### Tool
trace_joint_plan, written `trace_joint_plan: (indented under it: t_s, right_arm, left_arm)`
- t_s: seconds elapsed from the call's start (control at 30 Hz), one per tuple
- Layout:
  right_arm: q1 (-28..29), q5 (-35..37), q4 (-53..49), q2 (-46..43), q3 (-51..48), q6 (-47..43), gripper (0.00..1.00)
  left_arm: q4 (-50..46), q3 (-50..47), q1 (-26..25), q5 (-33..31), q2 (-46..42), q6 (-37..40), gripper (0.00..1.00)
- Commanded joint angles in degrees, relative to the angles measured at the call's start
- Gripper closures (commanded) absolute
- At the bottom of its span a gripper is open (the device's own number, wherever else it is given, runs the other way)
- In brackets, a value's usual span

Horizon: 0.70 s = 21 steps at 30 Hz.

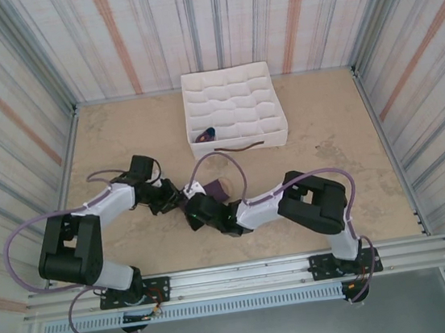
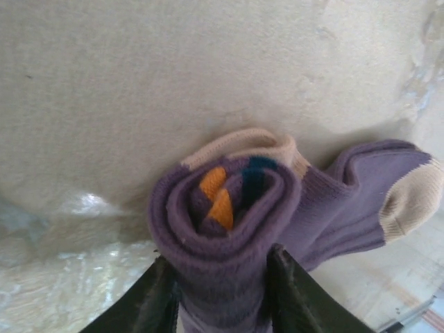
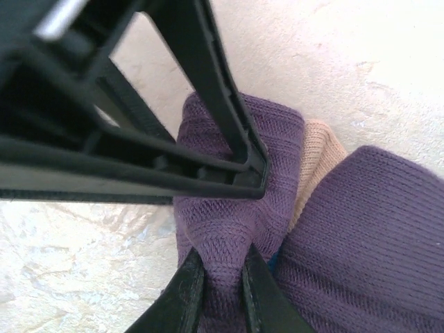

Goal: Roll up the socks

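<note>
The purple socks (image 1: pixel 215 188) lie on the table between the two arms. In the left wrist view they form a tight roll (image 2: pixel 222 208) with orange and teal showing in the spiral, and the unrolled ends with pale cuffs (image 2: pixel 378 191) trail to the right. My left gripper (image 2: pixel 222 288) is partly open around this roll, one finger on each side. My right gripper (image 3: pixel 220 277) is shut on a fold of the same purple fabric (image 3: pixel 229 208). The left gripper's black finger (image 3: pixel 215 104) presses on the roll just above it. From above, the left gripper (image 1: pixel 174 198) and right gripper (image 1: pixel 199 210) meet at the socks.
A white fabric grid-compartment box (image 1: pixel 230 92) stands at the back centre, with a small purple bundle (image 1: pixel 206 134) in a front compartment. Striped walls enclose the beige table (image 1: pixel 341 136) on three sides.
</note>
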Motion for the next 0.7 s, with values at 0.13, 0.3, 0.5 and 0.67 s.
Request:
trace_joint_plan:
  t_s: [0.13,0.3,0.5,0.67]
  right_arm:
    - [-6.17,-13.72,7.46,-0.32,-11.58,17.19,1.00]
    - [-8.79,-17.34,20.12,0.83,-18.73,29.50,1.00]
    - [-9.08,-15.43,27.88,1.97,-25.55,42.32,1.00]
    - [-8.75,-13.77,26.75,1.64,-27.47,45.79,1.00]
  left_arm:
    - [1.73,-1.42,0.21,1.47,-5.00,-0.94,0.55]
    - [4.15,-2.58,0.14,1.49,-6.29,-1.47,0.55]
    - [6.86,-2.68,-1.27,2.12,-4.85,-0.67,0.55]
    - [10.76,-2.11,-5.29,1.82,-1.31,-0.04,0.51]
